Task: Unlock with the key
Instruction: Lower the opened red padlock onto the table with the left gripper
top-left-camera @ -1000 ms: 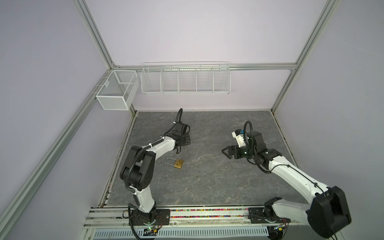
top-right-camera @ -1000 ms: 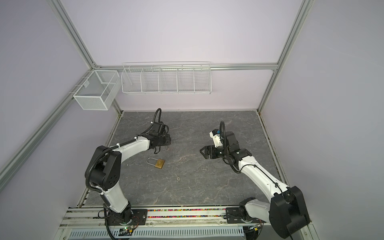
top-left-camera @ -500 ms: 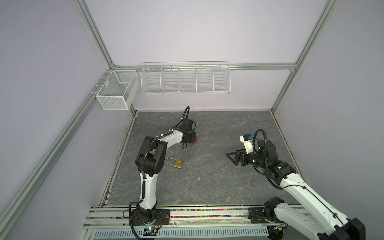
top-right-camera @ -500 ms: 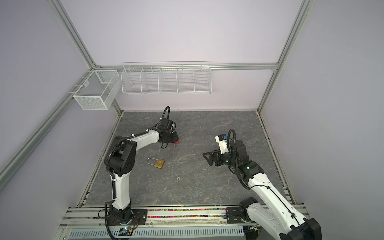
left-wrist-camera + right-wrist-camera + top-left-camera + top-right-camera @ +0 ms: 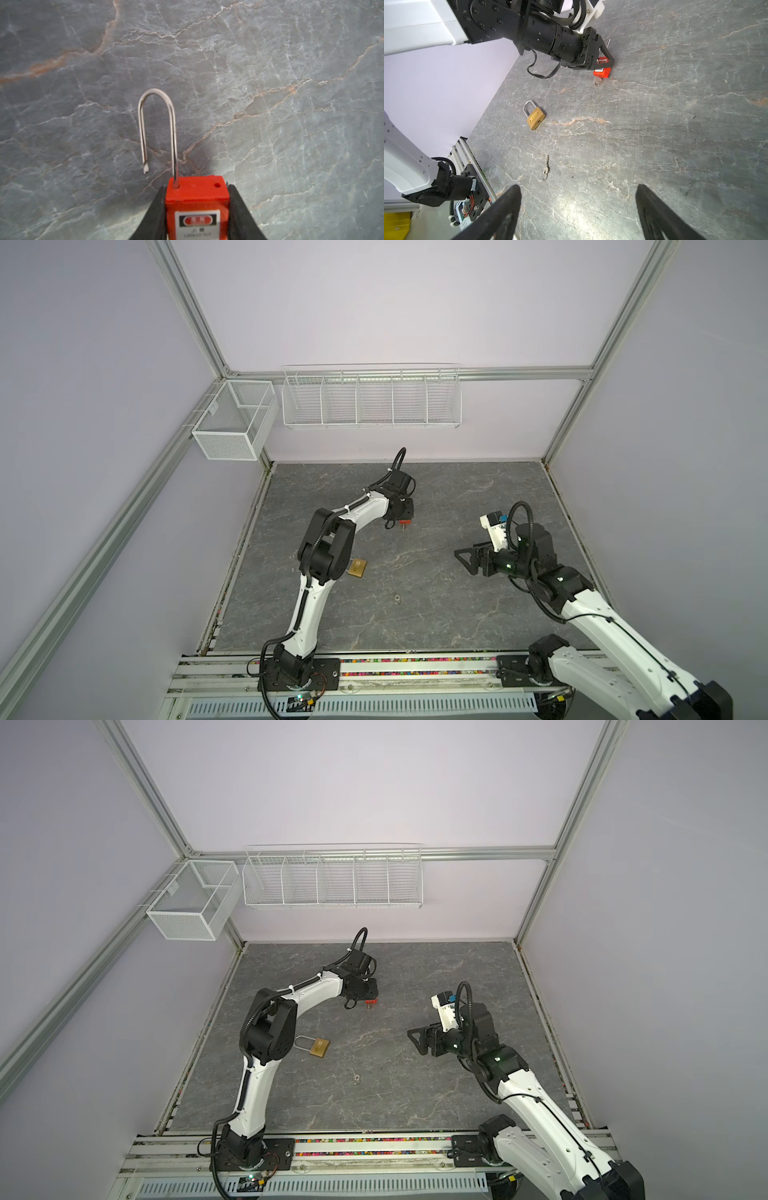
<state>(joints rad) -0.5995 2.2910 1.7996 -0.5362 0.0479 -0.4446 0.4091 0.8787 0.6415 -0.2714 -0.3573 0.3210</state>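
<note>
My left gripper (image 5: 197, 188) is partly closed, both black fingers clamped on the sides of a red padlock (image 5: 197, 199), just below centre in both top views. Its shackle (image 5: 154, 91) stands open, the free end out of the body. A key (image 5: 598, 81) with a ring hangs at the lock's other end. My right gripper (image 5: 577, 199) is spread wide and empty, right of centre, well apart from the lock. A second key (image 5: 397, 597) lies loose on the table (image 5: 457, 626) below centre, with a brass padlock (image 5: 319, 1047) to its left. The red lock's white label (image 5: 197, 222) bears a red oval; the lettering is too blurred to read.
</note>
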